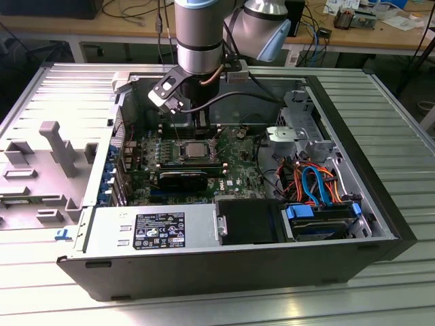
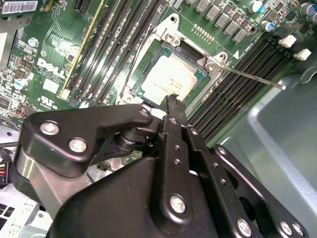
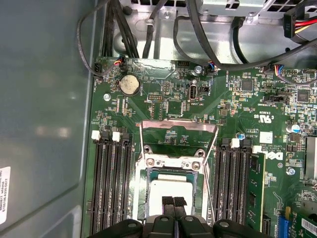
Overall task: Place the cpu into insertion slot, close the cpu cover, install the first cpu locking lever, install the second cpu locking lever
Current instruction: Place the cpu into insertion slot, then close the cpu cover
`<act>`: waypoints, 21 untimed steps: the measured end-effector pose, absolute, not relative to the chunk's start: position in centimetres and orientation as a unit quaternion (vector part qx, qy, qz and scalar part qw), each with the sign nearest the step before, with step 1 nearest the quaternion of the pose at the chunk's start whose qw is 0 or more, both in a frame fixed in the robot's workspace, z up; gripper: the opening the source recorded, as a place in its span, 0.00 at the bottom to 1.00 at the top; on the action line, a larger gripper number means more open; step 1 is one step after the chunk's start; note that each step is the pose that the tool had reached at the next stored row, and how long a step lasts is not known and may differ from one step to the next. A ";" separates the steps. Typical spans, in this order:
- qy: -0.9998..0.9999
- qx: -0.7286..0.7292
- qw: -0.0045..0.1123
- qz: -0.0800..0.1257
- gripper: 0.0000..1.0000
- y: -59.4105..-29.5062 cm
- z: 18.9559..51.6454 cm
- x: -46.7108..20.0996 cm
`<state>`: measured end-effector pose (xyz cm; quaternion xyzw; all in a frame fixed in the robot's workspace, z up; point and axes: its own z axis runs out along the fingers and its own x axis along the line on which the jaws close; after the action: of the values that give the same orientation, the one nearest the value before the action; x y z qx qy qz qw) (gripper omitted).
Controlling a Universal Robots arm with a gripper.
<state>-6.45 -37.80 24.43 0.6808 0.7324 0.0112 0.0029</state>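
Observation:
The cpu (image 3: pixel 171 189) lies flat in the insertion slot (image 3: pixel 143 198), its silver top showing in both wrist views (image 2: pixel 171 79). The cpu cover (image 3: pixel 179 124) appears raised at one end of the slot, with green board showing through its window. One thin locking lever (image 2: pixel 252 77) sticks out from a slot corner, and another (image 2: pixel 132 62) runs along the slot's side. My gripper (image 3: pixel 173 201) hovers just above the cpu's edge, its black fingers (image 2: pixel 172 101) shut together with nothing seen between them. In the exterior view the gripper (image 1: pixel 199 129) hangs inside the open computer case over the slot (image 1: pixel 194 148).
Long black memory slots (image 3: pixel 111 188) flank the slot on both sides, one holding a green stick (image 3: pixel 255 183). Black cables (image 3: pixel 148 34) run along the case wall. The power supply (image 1: pixel 156 227), a drive cage (image 1: pixel 319 221) and coloured cables (image 1: pixel 312 180) fill the case's near side.

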 end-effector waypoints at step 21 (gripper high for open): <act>0.732 0.681 -0.007 0.022 0.11 -38.0 25.1 -6.0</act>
<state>-5.98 -38.03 25.06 0.6808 0.7321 0.0223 -0.0074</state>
